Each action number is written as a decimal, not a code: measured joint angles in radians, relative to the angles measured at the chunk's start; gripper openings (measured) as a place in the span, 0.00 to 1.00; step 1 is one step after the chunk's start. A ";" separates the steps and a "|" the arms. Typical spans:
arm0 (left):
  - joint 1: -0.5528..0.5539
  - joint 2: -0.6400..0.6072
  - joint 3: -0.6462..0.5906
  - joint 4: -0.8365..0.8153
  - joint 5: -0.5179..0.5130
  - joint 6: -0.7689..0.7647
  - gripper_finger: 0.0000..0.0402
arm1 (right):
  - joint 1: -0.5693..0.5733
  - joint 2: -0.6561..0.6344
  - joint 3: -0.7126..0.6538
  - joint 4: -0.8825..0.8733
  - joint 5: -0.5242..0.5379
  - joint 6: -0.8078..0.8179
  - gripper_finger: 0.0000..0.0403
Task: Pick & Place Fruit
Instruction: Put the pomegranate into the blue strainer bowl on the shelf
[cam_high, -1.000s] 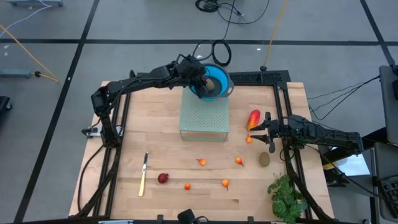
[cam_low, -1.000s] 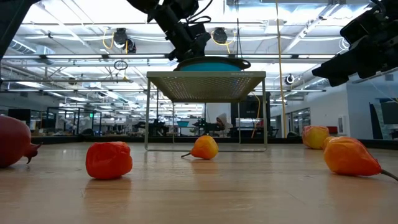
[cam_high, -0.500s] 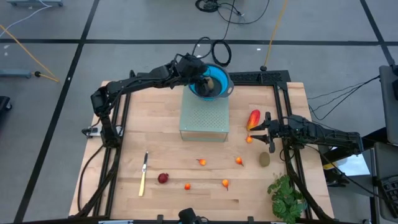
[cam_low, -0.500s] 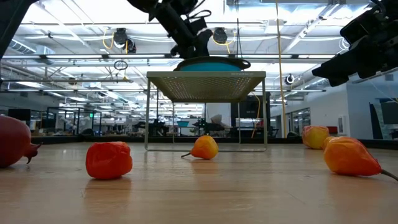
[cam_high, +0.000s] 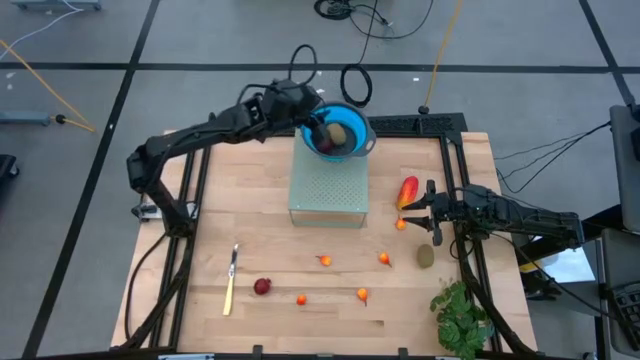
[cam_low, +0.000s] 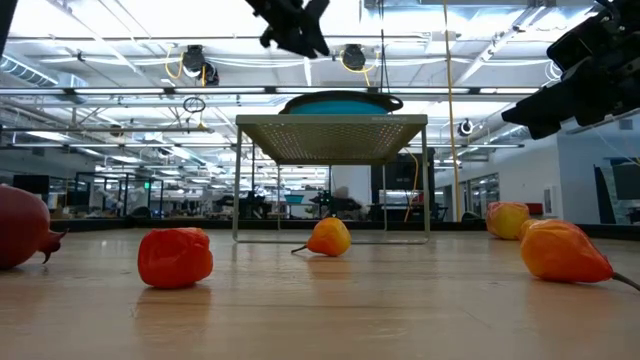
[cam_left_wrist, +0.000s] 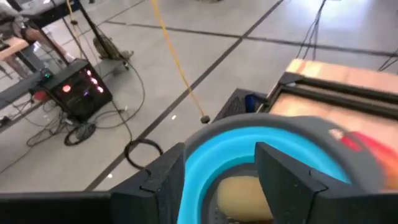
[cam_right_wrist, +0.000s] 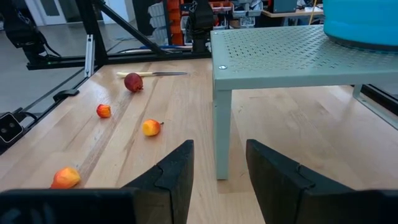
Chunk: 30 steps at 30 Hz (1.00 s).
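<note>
Fruit lies in two groups. Inside the blue bowl on the perforated grey stand at the far middle of the desk sit a brownish-olive oval and a dark red piece. The left tool hangs just above the bowl's far-left rim, its two fingers spread apart with nothing between them; in its own wrist view the oval shows directly beyond the open fingers, lying in the bowl.

On the desk's right side, the right tool hovers low with its fingers parted and nothing gripped. The longer red-and-yellow piece lies just on its far side, a tiny orange piece just beside its near fingertip, and another brownish-olive oval slightly nearer, to the right.

Across the near middle of the desk, well apart from both tools, rest four more tiny orange pieces and a dark red round one. The yellow-handled knife lies left of that red one, and a leafy green plant sits at the near right corner.

In the right wrist view the stand rises beyond the fingers, with several of those loose pieces scattered farther off.
</note>
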 joint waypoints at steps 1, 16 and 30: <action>-0.007 -0.011 0.000 -0.003 -0.001 -0.012 0.45 | 0.000 0.000 0.000 -0.001 0.000 0.000 0.35; -0.151 -0.092 0.000 -0.193 -0.053 -0.265 0.32 | 0.000 0.000 0.000 0.000 -0.003 0.001 0.35; -0.297 -0.092 0.000 -0.517 0.010 -0.631 0.32 | 0.000 0.000 0.000 0.000 -0.003 0.001 0.35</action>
